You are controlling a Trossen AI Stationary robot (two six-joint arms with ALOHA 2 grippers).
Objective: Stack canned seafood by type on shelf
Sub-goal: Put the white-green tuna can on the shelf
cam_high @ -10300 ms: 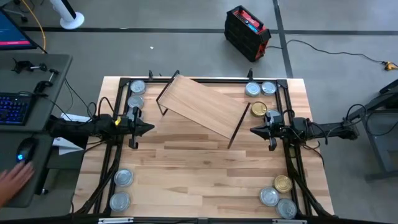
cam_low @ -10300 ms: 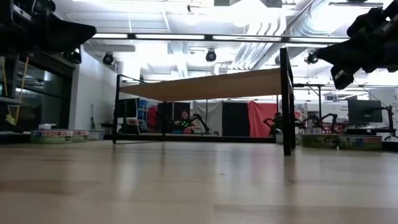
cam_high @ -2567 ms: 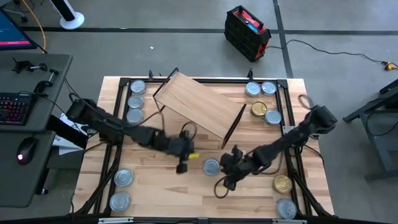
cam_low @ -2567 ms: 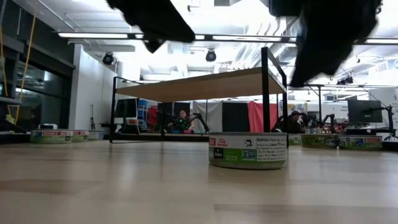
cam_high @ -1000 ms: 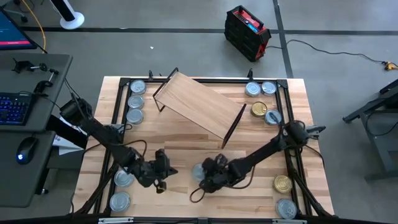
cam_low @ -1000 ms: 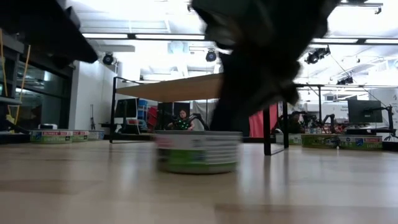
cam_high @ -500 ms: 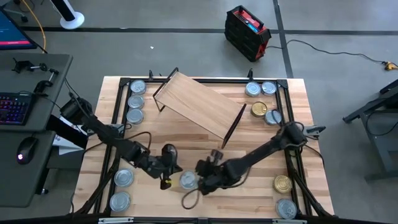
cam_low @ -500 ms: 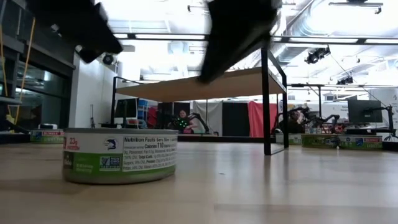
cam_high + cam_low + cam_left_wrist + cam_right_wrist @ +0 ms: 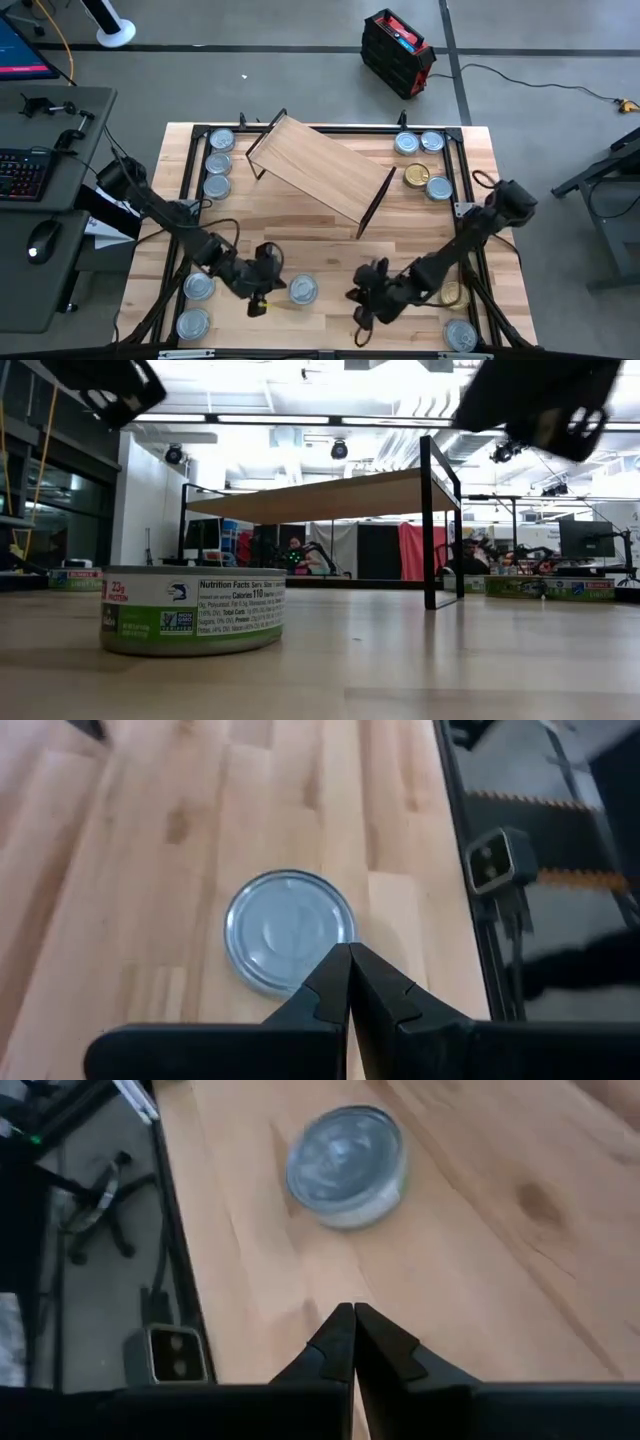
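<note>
One silver-topped can of the canned seafood stands on its base on the table near the front edge, also in the low view. My left gripper hovers shut just left of it and above it. My right gripper is shut, raised and well to the can's right. The shelf stands on its black legs, turned askew, at the far middle of the table, with nothing on it.
Three cans sit at the far left and several at the far right, one gold-topped. Two cans lie near left, and a gold can and a silver can near right. Black frame rails run along both sides.
My right gripper slid the can along the table from the near right toward the left, then drew back toward the right edge and rose clear of it. The can has stood still since. My left gripper has come down beside the can.
</note>
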